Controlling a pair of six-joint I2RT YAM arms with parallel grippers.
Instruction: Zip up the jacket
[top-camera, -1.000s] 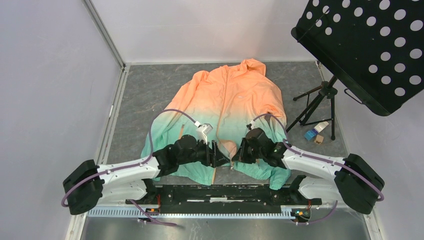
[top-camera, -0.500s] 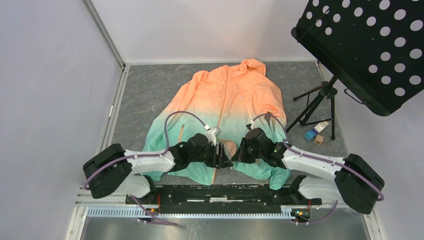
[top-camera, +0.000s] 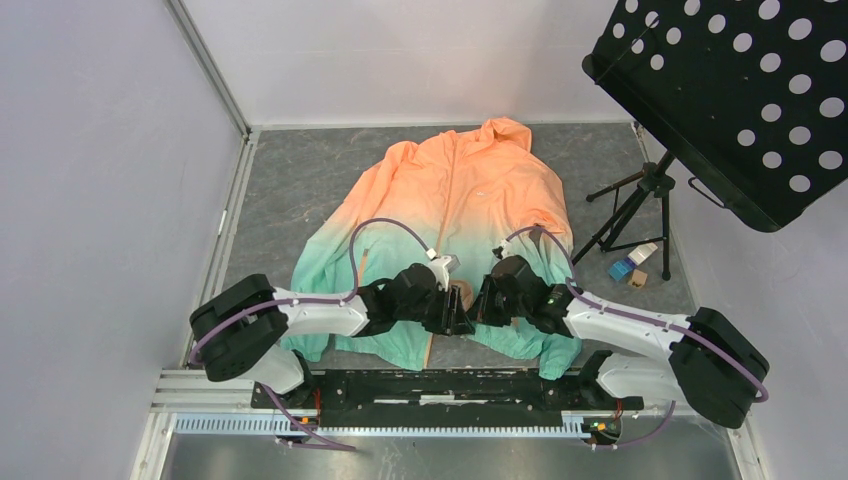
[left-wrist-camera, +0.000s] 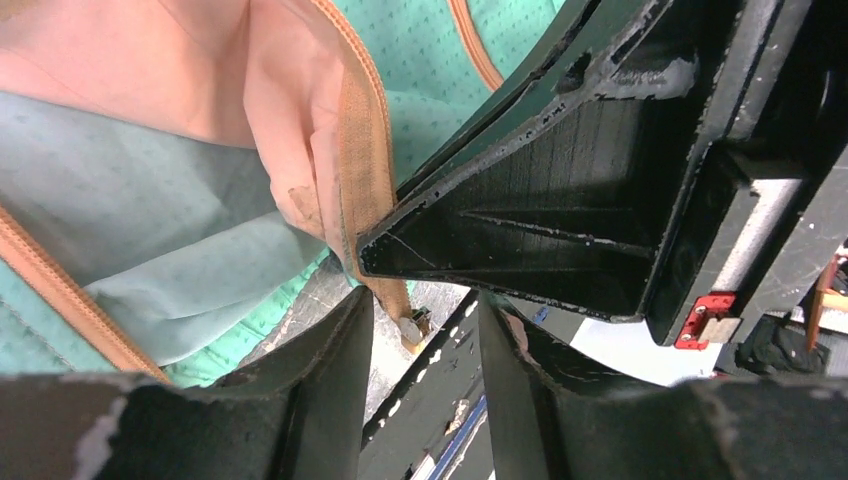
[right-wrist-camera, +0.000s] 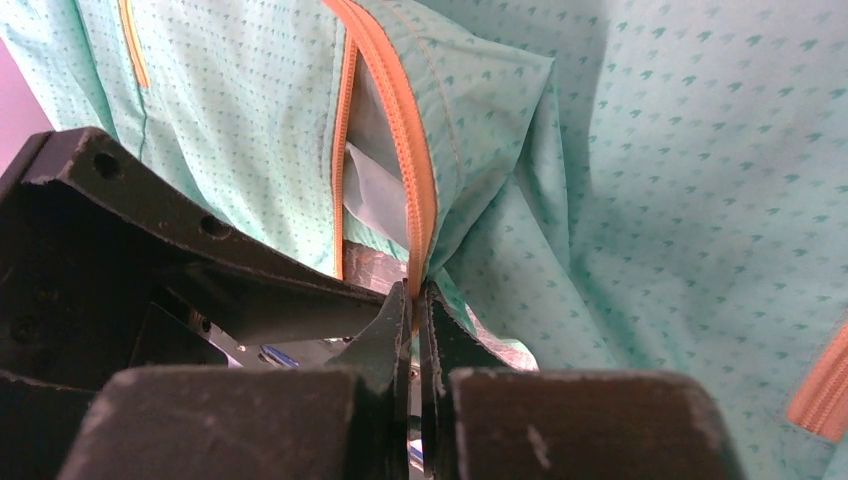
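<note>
The jacket (top-camera: 455, 190) lies flat on the grey table, orange at the hood end and mint-green at the hem nearest the arms. My right gripper (top-camera: 482, 305) is at the hem's centre, shut on the orange zipper tape (right-wrist-camera: 405, 130), which it pinches at its lower end (right-wrist-camera: 415, 300). My left gripper (top-camera: 458, 312) is close beside it, open. In the left wrist view the tape's small metal end (left-wrist-camera: 410, 328) hangs just beyond the gap (left-wrist-camera: 425, 340) between the fingertips. Neither finger touches it. The right gripper's black body (left-wrist-camera: 560, 200) fills that view's upper right.
A black perforated music-stand plate (top-camera: 730, 90) overhangs the right side on its tripod (top-camera: 630, 210). Small boxes (top-camera: 630, 268) lie near the tripod's feet. The arms' black mounting rail (top-camera: 430, 385) runs along the near edge. Walls enclose the left and far sides.
My left arm has lowered and shifted slightly, its gripper still next to the right one, and its jaws have narrowed. The right arm and its grip have not moved.
</note>
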